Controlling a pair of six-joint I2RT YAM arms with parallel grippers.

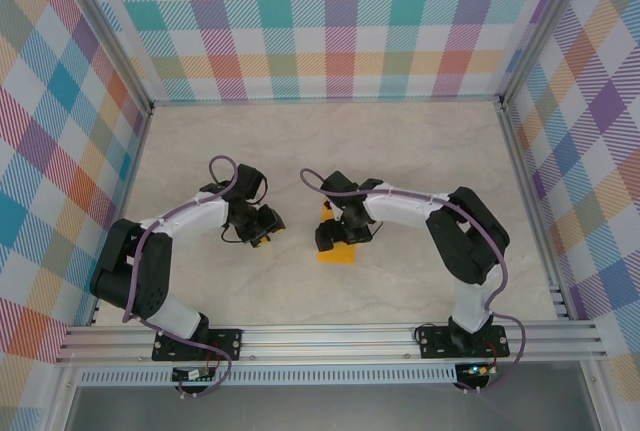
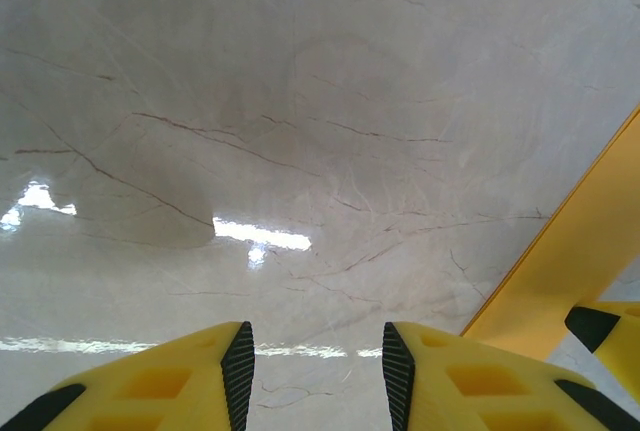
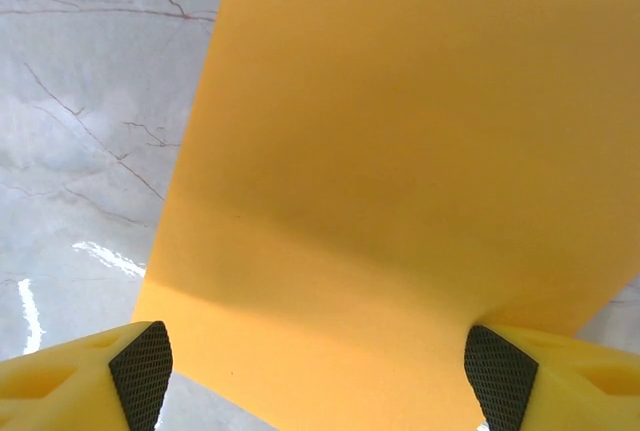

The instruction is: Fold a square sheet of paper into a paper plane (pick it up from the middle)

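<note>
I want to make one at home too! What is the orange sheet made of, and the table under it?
The orange sheet looks like thin paper with a matte, plain finish: it bows softly, with a shaded band across it and no shine. The table looks like polished marble, pale with thin brownish veins and bright reflections of the lights. Whether it is real stone or a printed marble look, I cannot tell.

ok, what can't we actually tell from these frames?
Top view: the right claw covers most of the paper, so its folds are hidden.
Right wrist view: the paper runs off the top and right edges; whether the pads are touching it is unclear.
Left wrist view: the frame's right edge cuts the paper to a strip.
</note>
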